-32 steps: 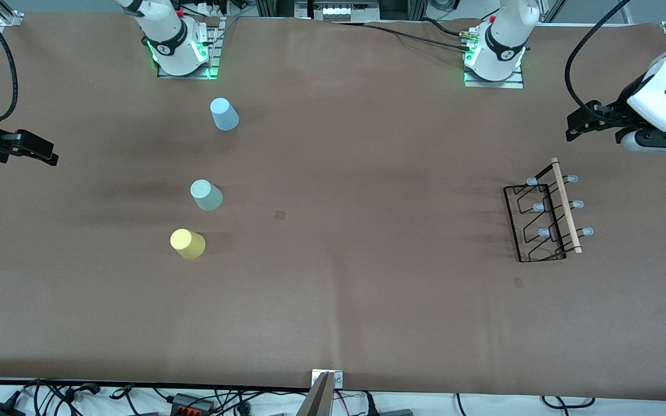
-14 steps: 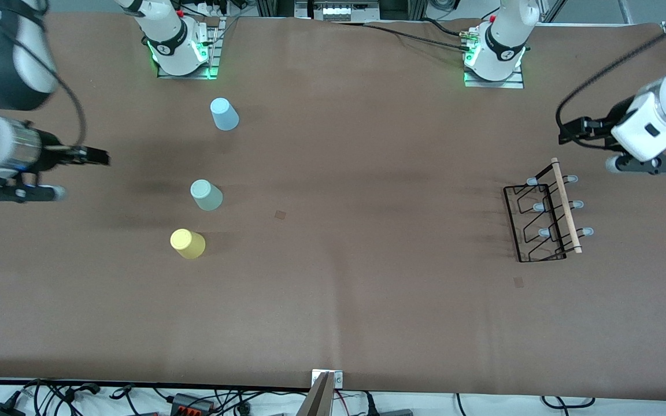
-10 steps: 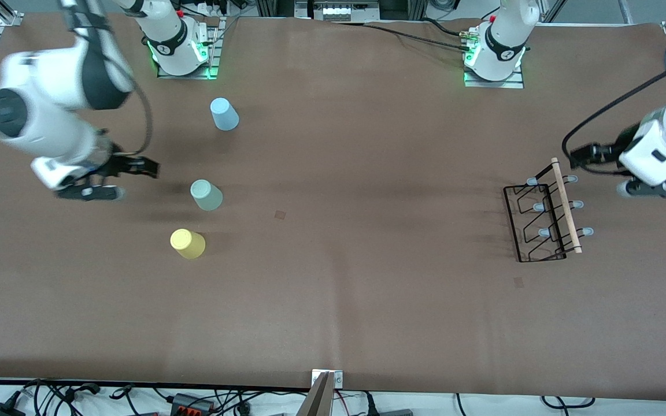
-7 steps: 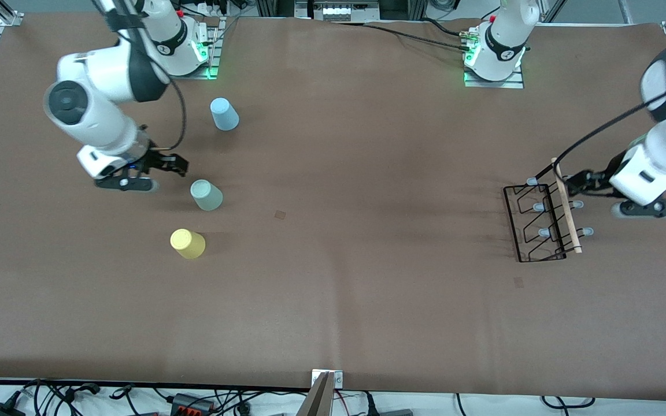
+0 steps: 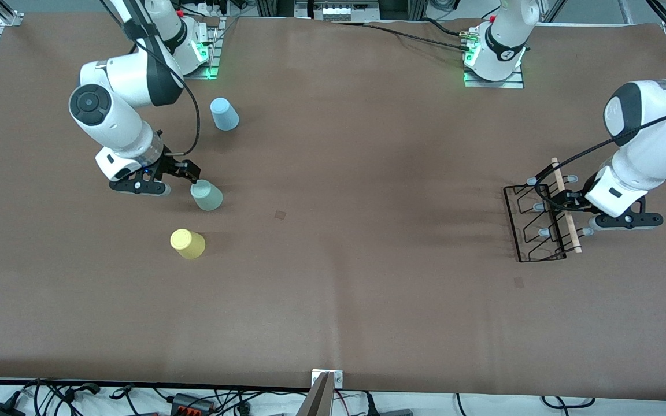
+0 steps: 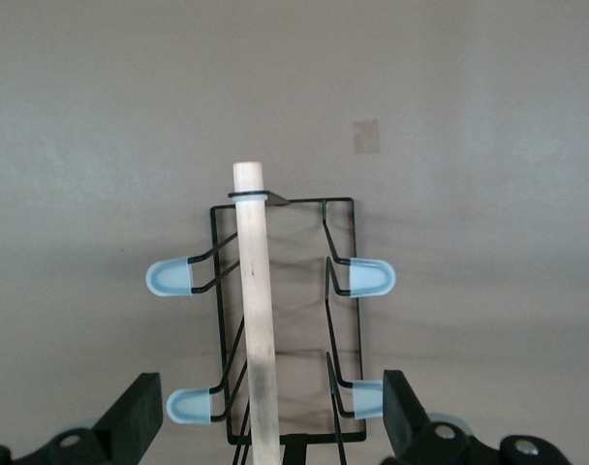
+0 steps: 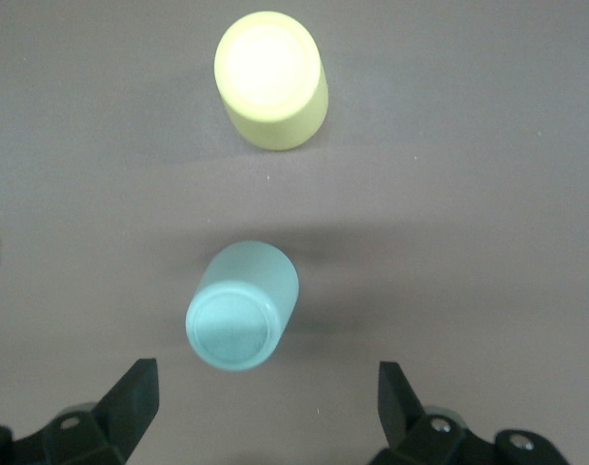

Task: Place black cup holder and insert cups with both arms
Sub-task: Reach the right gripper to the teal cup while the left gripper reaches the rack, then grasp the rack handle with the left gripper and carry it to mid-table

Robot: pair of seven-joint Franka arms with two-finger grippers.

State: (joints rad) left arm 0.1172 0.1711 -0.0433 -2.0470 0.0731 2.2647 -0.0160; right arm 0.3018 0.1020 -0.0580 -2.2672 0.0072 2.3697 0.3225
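I see left gripper (image 5: 564,200) over black cup holder (image 5: 544,222) at left arm's end of counter (image 5: 367,289), jaws spread astride wooden rod (image 6: 256,320). Right gripper (image 5: 189,173) beside grey-green cup (image 5: 206,195), jaws spread. Yellow cup (image 5: 188,243) nearer front camera, light blue cup (image 5: 224,114) farther.

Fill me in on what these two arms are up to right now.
Each arm is lining up a grasp. The left pincer is open astride the light wooden rod of the thin black wire cup holder, at the left arm's end of the table. The right pincer is open beside the pale grey-green plastic cup. The yellow cup and light blue cup stand untouched.
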